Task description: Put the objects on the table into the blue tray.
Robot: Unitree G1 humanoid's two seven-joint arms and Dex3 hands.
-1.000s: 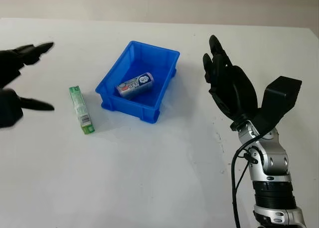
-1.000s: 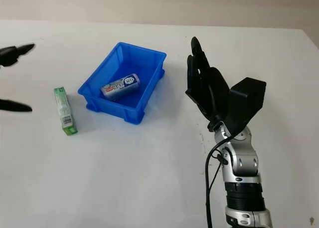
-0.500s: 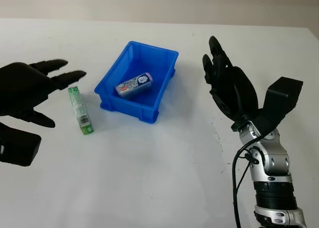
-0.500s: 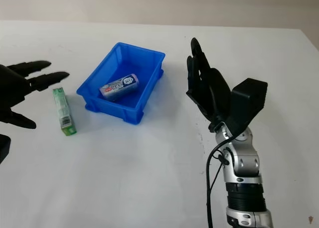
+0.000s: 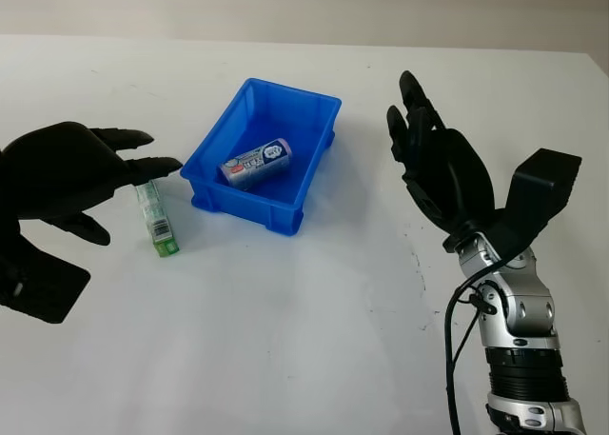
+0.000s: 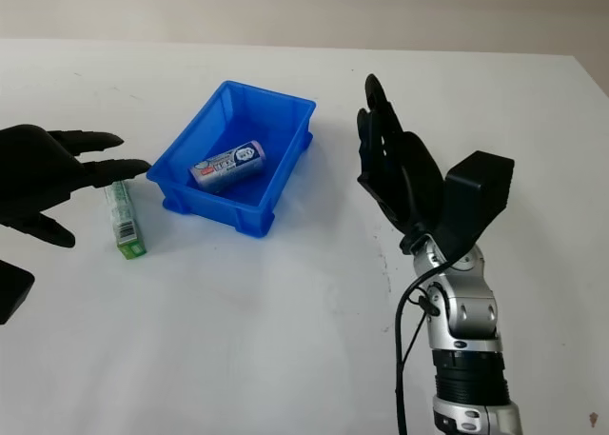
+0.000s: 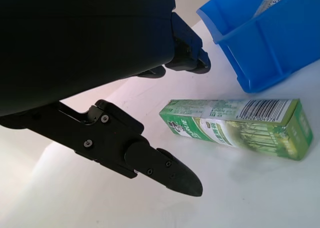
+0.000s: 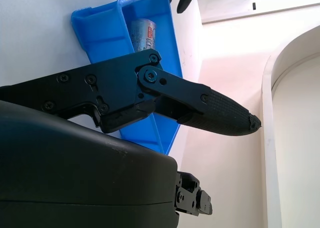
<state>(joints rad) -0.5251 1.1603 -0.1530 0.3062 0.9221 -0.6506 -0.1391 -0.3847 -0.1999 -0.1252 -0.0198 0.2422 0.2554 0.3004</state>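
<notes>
A: Status, near to far?
B: Nearest: right hand (image 5: 440,164), raised over bare worktop (image 5: 314,340) to the right of the tray, holding nothing, open. Parked by the look of it.
A: Left?
B: Left hand (image 5: 71,173) over the near end... correction, over the far end of the green box (image 5: 157,223), fingertips (image 5: 164,166) past it toward the tray. Nothing held, open; in wrist view box (image 7: 235,126) lying flat on worktop, fingers above and beside, no contact visible.
A: So box not picked yet?
B: Correct. On worktop, just beside blue tray (image 5: 211,192), left of it, apart from the wall.
A: Tray contents?
B: One can (image 5: 257,162), on its side, inside the tray, roughly mid-floor. Counted as done.
A: Anything else loose on worktop?
B: None seen apart from the box.
A: Progress est?
B: Approx half: 1 of 2 in. Left to do: close on box, lift, carry over tray wall, drop. Current step prob. reach/pre-grasp w/ left hand.
A: Risk?
B: Box lying flat and thin, so pinch by the long sides likely needed; could slide.
</notes>
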